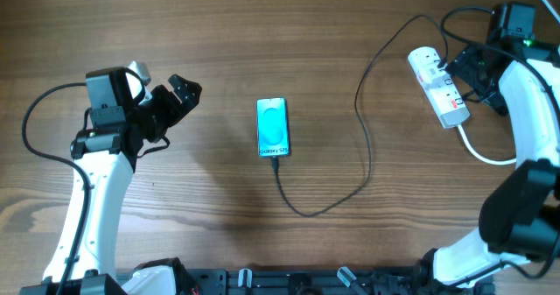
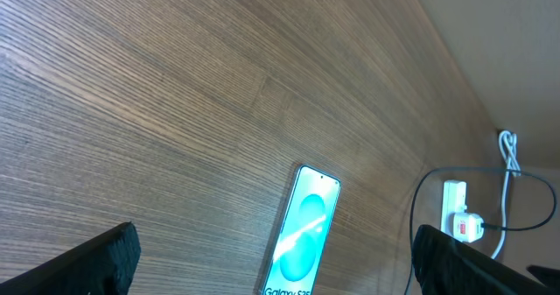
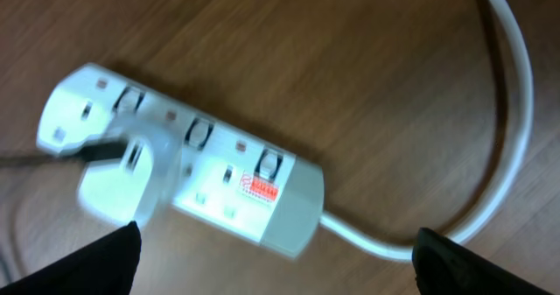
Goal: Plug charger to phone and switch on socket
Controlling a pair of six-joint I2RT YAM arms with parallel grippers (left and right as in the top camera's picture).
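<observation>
The phone point(image 1: 272, 127) lies flat mid-table, its turquoise screen lit, and also shows in the left wrist view point(image 2: 302, 238). The thin black charger cable point(image 1: 365, 137) runs from the phone's near end in a loop to a white plug point(image 3: 118, 177) seated in the socket point(image 1: 438, 87). The socket also shows in the right wrist view point(image 3: 210, 168) with a red label point(image 3: 264, 188). My left gripper point(image 1: 179, 94) is open and empty, left of the phone. My right gripper point(image 1: 468, 72) is open, hovering just above the socket.
The socket's thick white cord point(image 1: 481, 151) curves off its grey end toward the right arm's base; it also shows in the right wrist view point(image 3: 516, 129). A wall edge point(image 2: 490, 59) bounds the table's far side.
</observation>
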